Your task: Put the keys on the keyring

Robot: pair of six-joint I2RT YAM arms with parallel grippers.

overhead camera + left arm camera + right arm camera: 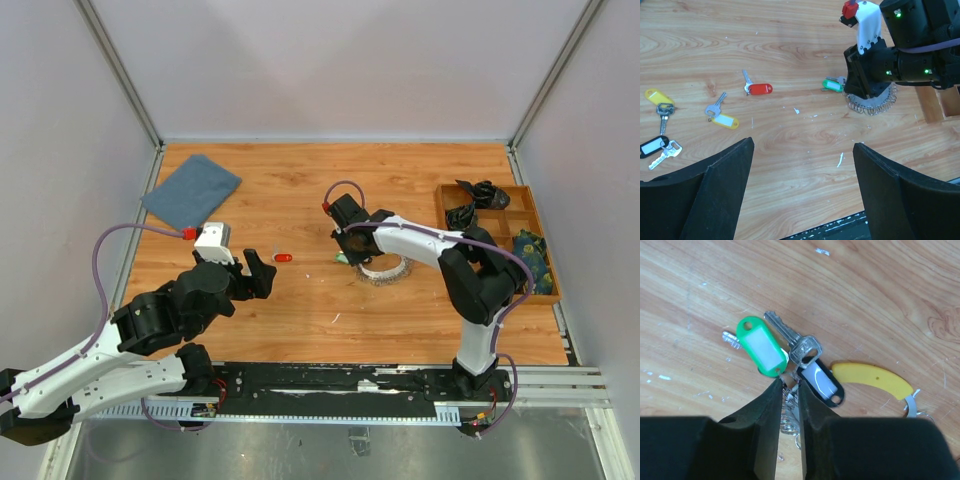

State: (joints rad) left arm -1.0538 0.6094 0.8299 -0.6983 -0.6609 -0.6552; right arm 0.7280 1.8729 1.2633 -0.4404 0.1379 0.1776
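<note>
right pincer (pixel 790 384): nearly closed, tips pinching the wire of the keyring (pixel 386 268) just below its green tag (pixel 760 346). Small metal loops show in the slit between the fingers. Crowded at that spot are a silver key (pixel 805 349) and a black tag (pixel 823 382), with the keyring's curved yellow grip (pixel 872 381) just beside them. The keyring lies flat on the bench (pixel 300 310), centre-right, partly under the right arm.

left pincer (pixel 802 150): wide open, holding nothing, above the bench and well apart from the keyring.

Loose keys lie on the bench to the left of the keyring. The red-tagged key (pixel 759 89) is nearest, then a yellow-tagged key (pixel 722 120), a second yellow tag with key (pixel 657 100), and the black-tagged key (pixel 655 146) farthest out. None of them touches the ring.

blue cloth (pixel 190 190) is at the far-left corner. wooden tray (pixel 440 205) sits at the right edge with dark stuff in its compartments; can't tell what.
</note>
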